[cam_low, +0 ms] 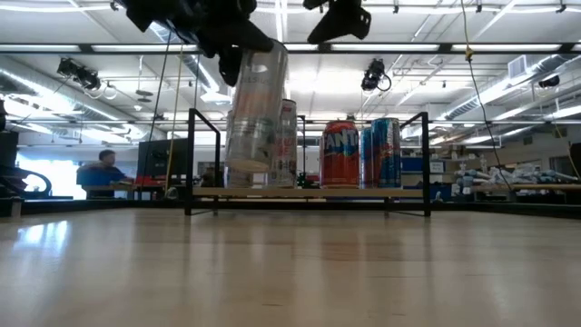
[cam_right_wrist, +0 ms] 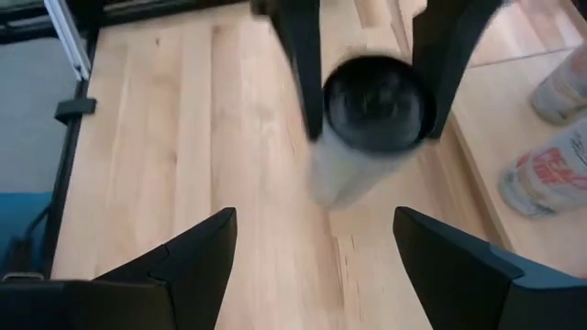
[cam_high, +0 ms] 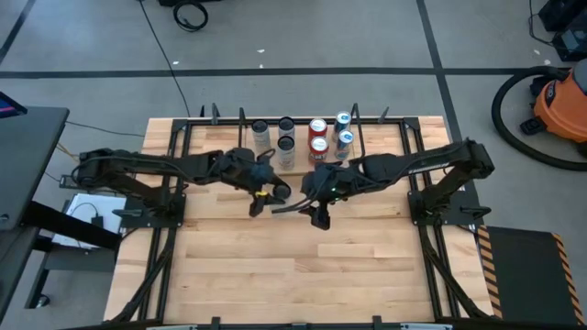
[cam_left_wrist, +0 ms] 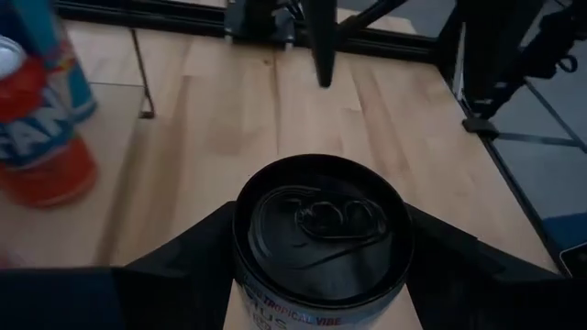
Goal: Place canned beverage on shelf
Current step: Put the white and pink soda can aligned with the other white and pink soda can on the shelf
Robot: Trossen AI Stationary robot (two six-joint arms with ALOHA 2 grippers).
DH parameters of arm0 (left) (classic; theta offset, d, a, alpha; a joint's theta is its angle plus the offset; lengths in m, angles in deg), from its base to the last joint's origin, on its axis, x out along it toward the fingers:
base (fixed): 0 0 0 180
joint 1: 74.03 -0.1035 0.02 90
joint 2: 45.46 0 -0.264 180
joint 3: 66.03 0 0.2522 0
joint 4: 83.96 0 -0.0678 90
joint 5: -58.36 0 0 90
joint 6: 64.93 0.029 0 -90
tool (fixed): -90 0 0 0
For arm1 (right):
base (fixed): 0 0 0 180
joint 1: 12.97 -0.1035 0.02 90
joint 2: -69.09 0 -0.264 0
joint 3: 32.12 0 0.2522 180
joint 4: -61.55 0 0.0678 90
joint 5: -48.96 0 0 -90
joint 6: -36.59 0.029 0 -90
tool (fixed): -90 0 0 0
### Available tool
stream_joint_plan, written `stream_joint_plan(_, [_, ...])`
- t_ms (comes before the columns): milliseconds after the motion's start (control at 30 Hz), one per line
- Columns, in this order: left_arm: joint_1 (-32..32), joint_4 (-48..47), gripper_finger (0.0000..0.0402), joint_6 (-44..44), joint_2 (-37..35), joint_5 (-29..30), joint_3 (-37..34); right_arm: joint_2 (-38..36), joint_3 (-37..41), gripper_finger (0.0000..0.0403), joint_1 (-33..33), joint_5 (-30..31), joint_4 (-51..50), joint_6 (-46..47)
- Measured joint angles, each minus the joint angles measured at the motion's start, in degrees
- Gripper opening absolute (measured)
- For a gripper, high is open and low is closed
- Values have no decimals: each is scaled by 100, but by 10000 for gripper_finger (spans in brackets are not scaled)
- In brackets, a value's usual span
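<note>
A pale can with a black top [cam_left_wrist: 321, 229] hangs in the air in front of the shelf [cam_high: 385, 137], with my left gripper [cam_high: 273, 190] shut on it. In the low view the can [cam_low: 257, 113] is clear of the table. The shelf's black rods frame a wood board [cam_low: 309, 193], on which silver cans [cam_high: 273, 137], red cans [cam_high: 318, 136] and blue cans [cam_high: 344, 130] stand. My right gripper [cam_high: 307, 209] hovers open just right of the held can, with nothing between its fingers [cam_right_wrist: 197, 257]. My left gripper pinches the can's side wall just under its top rim [cam_left_wrist: 240, 240] between its two fingers [cam_left_wrist: 188, 252], one on each opposite side. The fingers come from the table's left, slanting down. The can hangs below them, nearly upright with a slight tilt, clear of the table.
Bare wood tabletop [cam_high: 293, 266] stretches toward the near edge. Both arms' black base frames [cam_high: 151, 215] stand at the table's left and right sides. A person [cam_low: 107, 173] sits far off in the room behind the table.
</note>
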Motion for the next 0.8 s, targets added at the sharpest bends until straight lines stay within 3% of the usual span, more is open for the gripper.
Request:
stream_joint_plan(300, [-567,-816,254,218,-589,279,13,-415,15,304,-51,-11,-328,24])
stream_joint_plan(800, [-1355,-1362,254,589,-769,341,20,-438,33,301,-472,127,-628,24])
